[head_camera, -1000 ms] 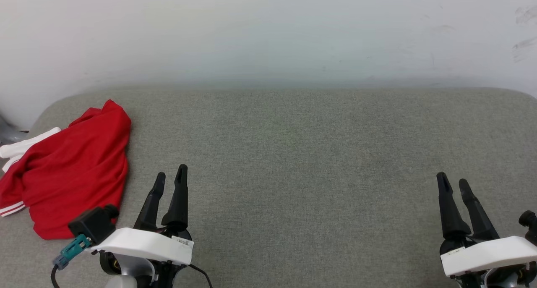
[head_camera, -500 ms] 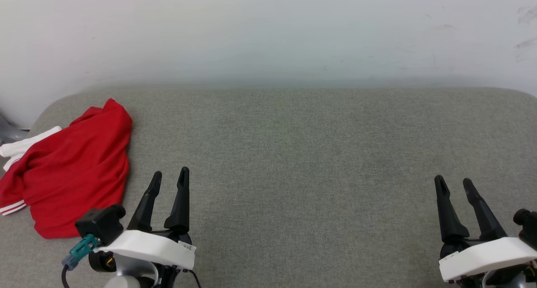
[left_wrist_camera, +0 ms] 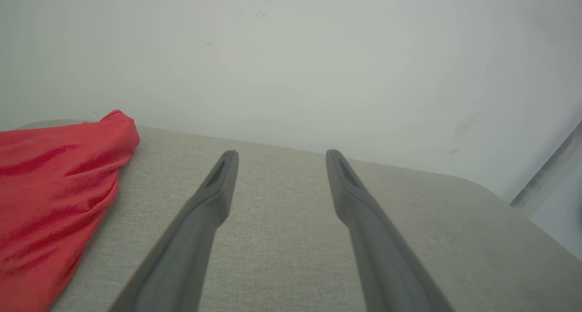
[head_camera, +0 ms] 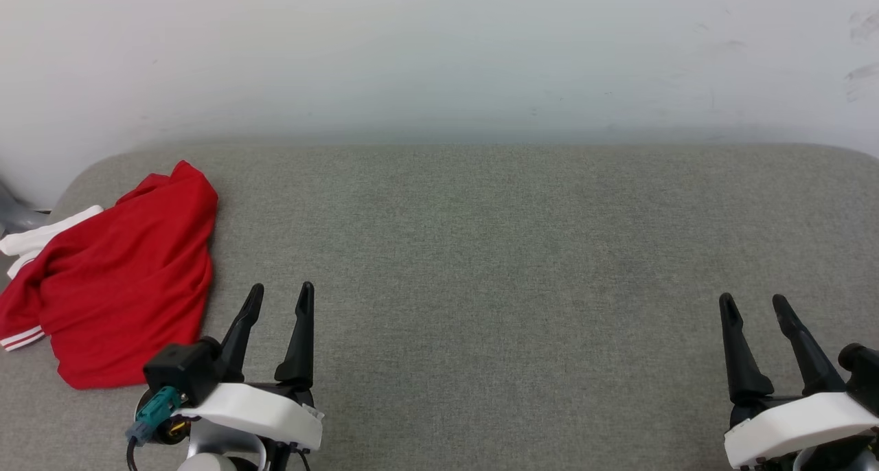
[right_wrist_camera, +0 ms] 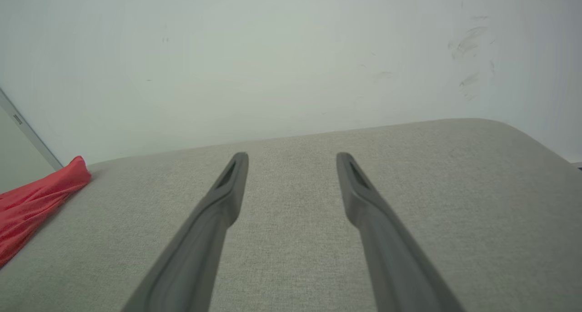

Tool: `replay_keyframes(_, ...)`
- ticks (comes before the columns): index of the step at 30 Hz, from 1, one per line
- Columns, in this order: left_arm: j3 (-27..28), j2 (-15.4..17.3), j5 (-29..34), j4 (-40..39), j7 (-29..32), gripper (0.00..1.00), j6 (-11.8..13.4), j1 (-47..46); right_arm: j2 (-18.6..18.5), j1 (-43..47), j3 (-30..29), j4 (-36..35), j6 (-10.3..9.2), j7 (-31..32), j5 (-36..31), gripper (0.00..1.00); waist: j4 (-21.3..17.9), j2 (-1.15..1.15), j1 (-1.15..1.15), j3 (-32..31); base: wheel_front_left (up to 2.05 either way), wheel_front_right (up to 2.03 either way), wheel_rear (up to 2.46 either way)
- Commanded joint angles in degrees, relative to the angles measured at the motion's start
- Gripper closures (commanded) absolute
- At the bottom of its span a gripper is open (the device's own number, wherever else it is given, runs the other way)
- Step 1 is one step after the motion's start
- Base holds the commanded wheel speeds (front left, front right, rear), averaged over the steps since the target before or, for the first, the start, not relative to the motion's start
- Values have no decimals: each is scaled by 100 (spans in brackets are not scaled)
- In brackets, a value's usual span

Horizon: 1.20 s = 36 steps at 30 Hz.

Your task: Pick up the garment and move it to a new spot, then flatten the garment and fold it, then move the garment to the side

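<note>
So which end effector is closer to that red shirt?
Left. The left end effector is just to the right of the red shirt, apart from it and open. The right end effector is far across the grey padded surface, near its opposite end.

The right gripper (right_wrist_camera: 292, 156) has its jaws standing wide apart, two long dark fingers (right_wrist_camera: 218, 216) reaching forward with their tips level. Bare grey fabric of the worktop (right_wrist_camera: 454, 189) shows in the gap between them and runs on past the tips to a rounded far edge. Well off to the left of the jaws, clear of the nearer finger, the garment (right_wrist_camera: 32, 203) lies rumpled on the worktop, a red heap tapering to a point towards the far edge. Beyond the tips rises a pale wall (right_wrist_camera: 273, 52). Dark scuff marks (right_wrist_camera: 468, 39) sit high and to the right of the jaws, and a thin grey strip (right_wrist_camera: 32, 132) slants down the wall above the garment.
</note>
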Motion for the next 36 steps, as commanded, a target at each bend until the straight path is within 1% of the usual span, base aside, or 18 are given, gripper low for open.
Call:
replay_keyframes(1,23,3,150,-27,-60,0,16,-12,6,18,-15,-102,-1,32,-136,0,4,0,0,0,0,0,0)
replay_keyframes(12,42,-26,670,56,-194,0,15,-13,8,132,-62,-261,-1,128,-673,0,44,0,0,11,0,0,0)
replay_keyframes(22,7,-40,968,166,-293,0,10,-26,9,186,-126,-374,-2,152,-988,0,60,0,0,31,0,0,0)
replay_keyframes(29,-32,-47,1132,245,-367,0,5,-41,10,239,-151,-442,-2,109,-1148,0,75,0,0,28,0,0,0)
replay_keyframes(36,-66,-56,1210,301,-436,0,3,-63,11,221,-234,-407,-3,-33,-1170,0,106,0,0,29,0,0,0)
